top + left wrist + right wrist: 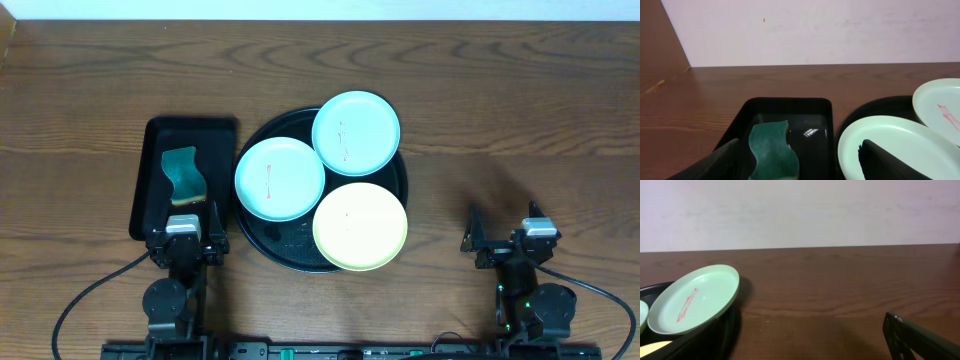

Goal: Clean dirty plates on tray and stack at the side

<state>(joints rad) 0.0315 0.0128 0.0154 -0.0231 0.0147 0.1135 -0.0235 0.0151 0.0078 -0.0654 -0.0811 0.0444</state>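
Lying on the tray: 3 plates, all inside or overhanging the rim of the round black tray, which sits at table centre.
Left plate: pale mint-blue plate, with 1 thin red smear near its middle; its left edge overhangs the tray rim.
Far plate: second mint-blue plate, with 1 red streak; in the right wrist view it sits tilted, resting on the far right rim.
Near plate: pale yellow plate, with a faint reddish mark; it overhangs the near right rim.
Plate contact: the 3 edges meet or overlap near the tray's middle; none is stacked at the side.
Rectangular tray: small black tray, just left of the round tray, close to it but apart.
Sponge: green wavy sponge, lying inside the rectangular tray.
Left gripper: at the near end of the rectangular tray, jaws spread wide, holding nothing; the sponge lies just ahead of them.
Right gripper: on the near right, well apart from the plates, jaws fully spread, empty.
Table: brown wood grain, with a pale wall beyond its far edge.
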